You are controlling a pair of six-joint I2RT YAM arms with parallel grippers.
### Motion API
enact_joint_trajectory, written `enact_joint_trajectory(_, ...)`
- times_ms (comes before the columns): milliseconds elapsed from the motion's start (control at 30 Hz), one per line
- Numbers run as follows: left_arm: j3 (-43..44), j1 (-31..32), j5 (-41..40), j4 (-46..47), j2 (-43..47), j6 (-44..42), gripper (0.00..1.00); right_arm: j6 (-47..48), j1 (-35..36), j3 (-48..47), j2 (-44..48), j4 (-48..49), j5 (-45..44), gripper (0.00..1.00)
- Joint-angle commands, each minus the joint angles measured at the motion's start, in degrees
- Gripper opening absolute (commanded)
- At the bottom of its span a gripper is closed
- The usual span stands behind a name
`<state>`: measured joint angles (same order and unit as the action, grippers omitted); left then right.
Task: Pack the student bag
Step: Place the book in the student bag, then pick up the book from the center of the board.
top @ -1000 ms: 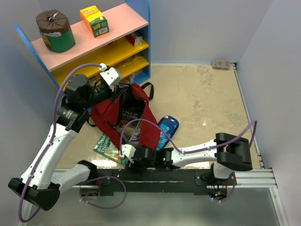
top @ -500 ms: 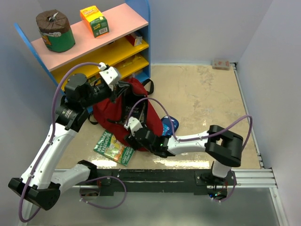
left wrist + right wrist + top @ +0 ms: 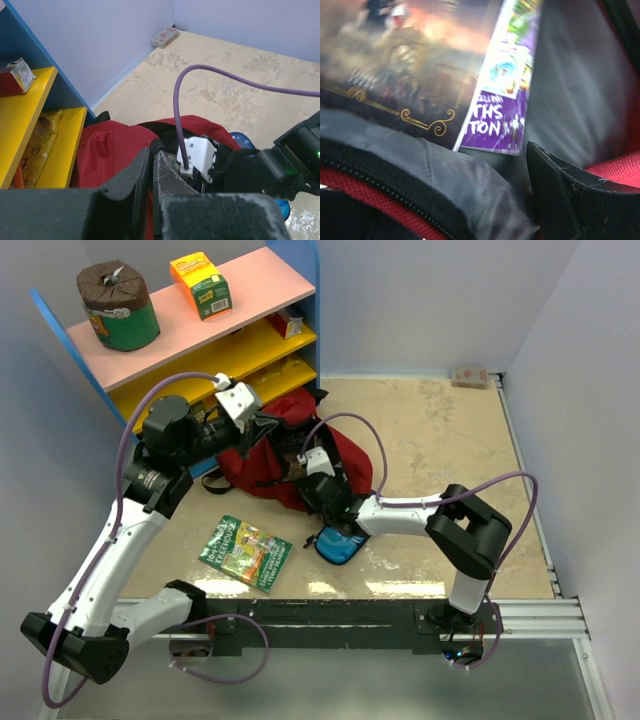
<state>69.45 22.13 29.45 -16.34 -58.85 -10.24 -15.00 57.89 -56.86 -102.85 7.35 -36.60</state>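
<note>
The dark-red student bag [image 3: 262, 468] lies in front of the shelf with its mouth open toward the right. My left gripper [image 3: 264, 429] is shut on the bag's black zipper rim [image 3: 155, 146] and holds it up; red fabric [image 3: 107, 150] shows below the jaws. My right gripper [image 3: 306, 478] is inside the bag mouth. Its view shows grey lining [image 3: 575, 95], a dark book with gold ornament [image 3: 395, 75] and a purple book [image 3: 507, 85] inside. One finger [image 3: 560, 192] shows at the right, the other is hidden by lining, and the bag's rim and lining are between them.
A green book [image 3: 245, 552] lies on the floor near the left arm. A blue pencil case [image 3: 337, 545] lies just under the right arm. The pink, yellow and blue shelf [image 3: 200, 330] stands behind the bag. A small box [image 3: 469, 375] sits in the far right corner.
My right arm swung from the near edge up into the bag mouth, and the books that stuck out are now inside. The bag shifted back toward the shelf. The left gripper kept its hold.
</note>
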Motion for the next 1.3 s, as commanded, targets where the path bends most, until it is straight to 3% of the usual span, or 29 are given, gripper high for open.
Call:
enact_joint_trajectory(0,1.48,0.02,6.05,15.11,1.46,0.22,0.09,-0.20,-3.84,-0.88,5.02,-0.67,-7.70,0.72)
enact_joint_trajectory(100,0.34,0.02,6.06,14.67,2.16,-0.65,0.09,-1.42,-1.91,-0.10,7.13,-1.64,-4.81,0.72)
enact_joint_trajectory(200,-1.94,0.02,5.70,13.62,3.47,-2.06,0.09,-1.17,4.76,2.36,11.42,0.63,-3.66,0.74)
enact_joint_trajectory(267,-4.14,0.02,5.62,13.26,4.44,-2.24,0.09,-1.25,8.81,5.51,14.85,2.92,-0.07,0.75)
enact_joint_trajectory(467,-9.94,0.02,5.35,13.70,6.73,-2.33,0.09,-5.90,11.98,13.43,24.36,12.14,14.96,0.86)
enact_joint_trajectory(767,-12.85,-0.25,5.79,13.97,8.40,-1.71,0.09,-8.45,11.98,12.74,11.81,20.94,24.02,0.87)
enact_joint_trajectory(1067,-15.40,-0.24,5.97,15.46,9.54,-1.10,0.09,-10.66,11.98,15.73,10.92,23.66,23.06,0.86)
enact_joint_trajectory(1267,-14.70,-0.42,5.70,15.11,9.46,-1.36,0.09,-11.53,11.98,13.97,3.63,27.61,26.31,0.85)
